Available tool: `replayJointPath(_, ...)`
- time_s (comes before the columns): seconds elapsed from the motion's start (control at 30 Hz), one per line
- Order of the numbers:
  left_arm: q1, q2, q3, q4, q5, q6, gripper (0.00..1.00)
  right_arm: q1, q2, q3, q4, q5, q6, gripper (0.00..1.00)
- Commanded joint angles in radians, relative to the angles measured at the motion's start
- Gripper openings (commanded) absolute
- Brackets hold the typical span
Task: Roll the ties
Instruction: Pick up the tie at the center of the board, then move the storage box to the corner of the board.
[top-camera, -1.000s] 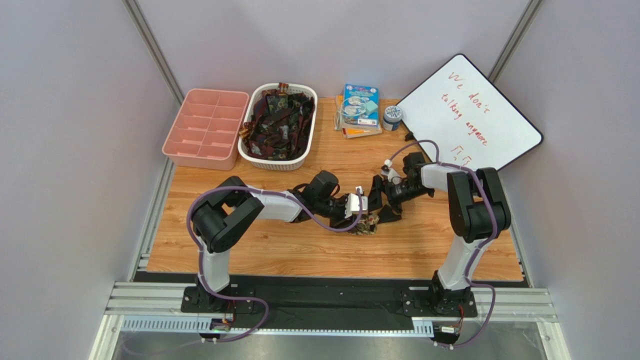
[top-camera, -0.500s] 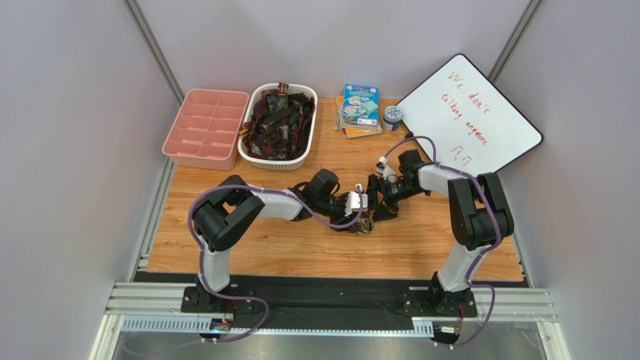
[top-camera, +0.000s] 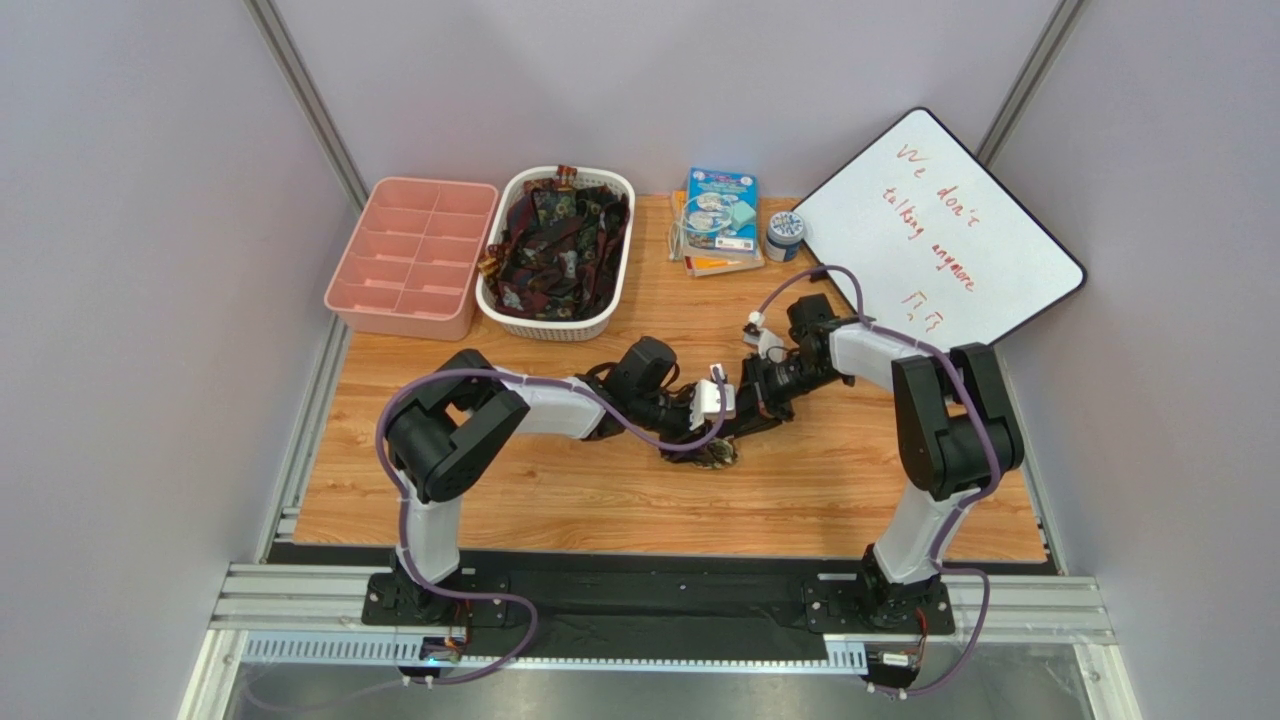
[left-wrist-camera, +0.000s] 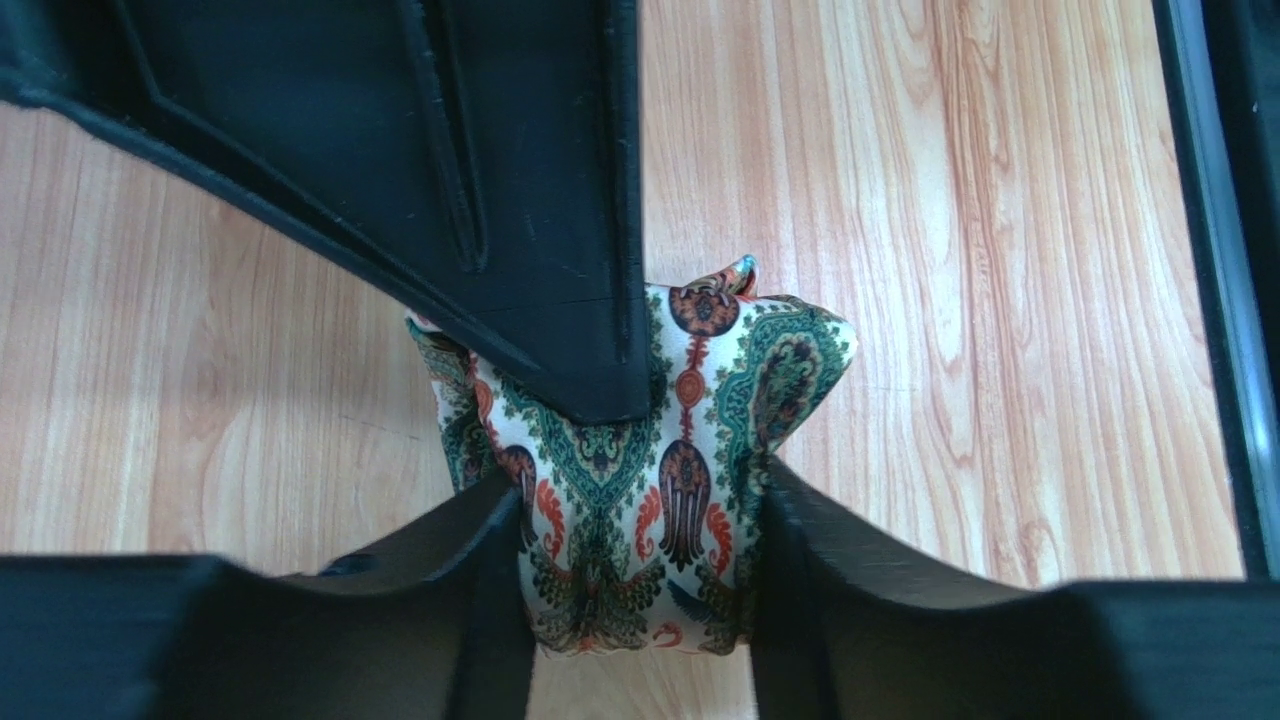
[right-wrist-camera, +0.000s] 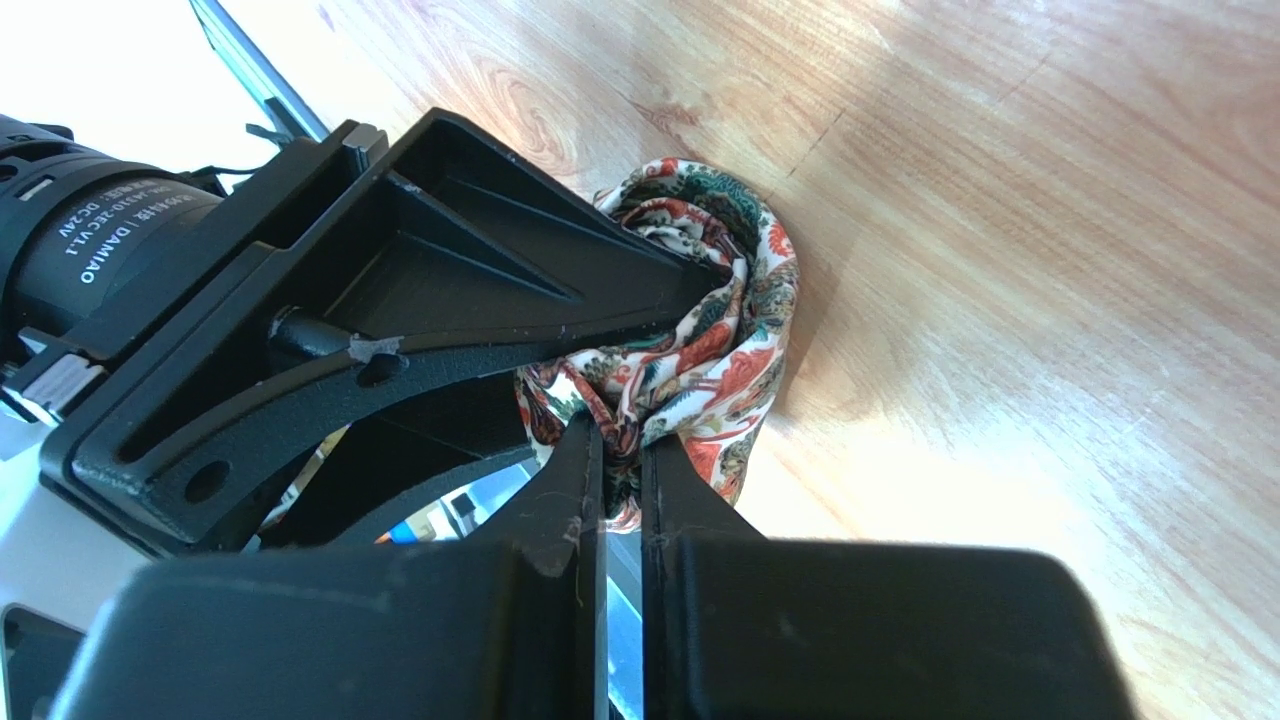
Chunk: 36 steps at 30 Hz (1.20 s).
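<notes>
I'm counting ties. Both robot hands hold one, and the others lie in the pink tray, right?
No. The other ties lie in the white basket, as the top view shows. The left gripper and right gripper do hold one tie.

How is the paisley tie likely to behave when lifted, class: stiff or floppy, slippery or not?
Probably floppy: the tie bunches in soft folds inside the left pincer. Likely slippery, given its sheen, so the roll may loosen.
</notes>
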Motion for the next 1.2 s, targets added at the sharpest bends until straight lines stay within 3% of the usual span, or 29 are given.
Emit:
replayJointPath(0.0, 0.044, -0.015, -0.021, -0.090, -0.032, -0.123, 0.80, 0.007, 0.017, 0.025, -0.003, 0.044, -0.033, 0.00)
replayJointPath(0.07, 0.070, -0.070, -0.055, -0.048, -0.017, -0.186, 0.96, 0.001, 0.011, 0.034, -0.003, 0.030, -0.030, 0.00)
replayJointPath(0.1, 0.092, -0.139, -0.067, -0.036, -0.014, -0.250, 0.99, 0.003, 0.008, 0.037, -0.001, 0.008, -0.024, 0.00)
replayJointPath(0.37, 0.163, -0.492, -0.112, -0.213, -0.118, -0.508, 1.00, -0.002, -0.043, 0.112, 0.046, -0.104, 0.062, 0.00)
replayJointPath(0.53, 0.290, -0.593, -0.067, -0.365, -0.031, -0.706, 1.00, 0.000, -0.110, 0.148, 0.133, -0.197, 0.192, 0.00)
replayJointPath(0.7, 0.455, -0.710, -0.156, -0.234, 0.100, -1.065, 1.00, 0.021, -0.172, 0.178, 0.193, -0.242, 0.274, 0.00)
replayJointPath(0.9, 0.488, -0.849, -0.214, -0.180, 0.089, -1.204, 1.00, 0.064, -0.222, 0.183, 0.302, -0.286, 0.409, 0.00)
replayJointPath(1.03, 0.486, -0.854, -0.248, -0.099, 0.133, -1.339, 1.00, 0.113, -0.233, 0.220, 0.328, -0.294, 0.430, 0.00)
replayJointPath(1.17, 0.483, -0.842, -0.245, -0.139, 0.109, -1.352, 1.00, 0.151, -0.236, 0.257, 0.338, -0.297, 0.441, 0.00)
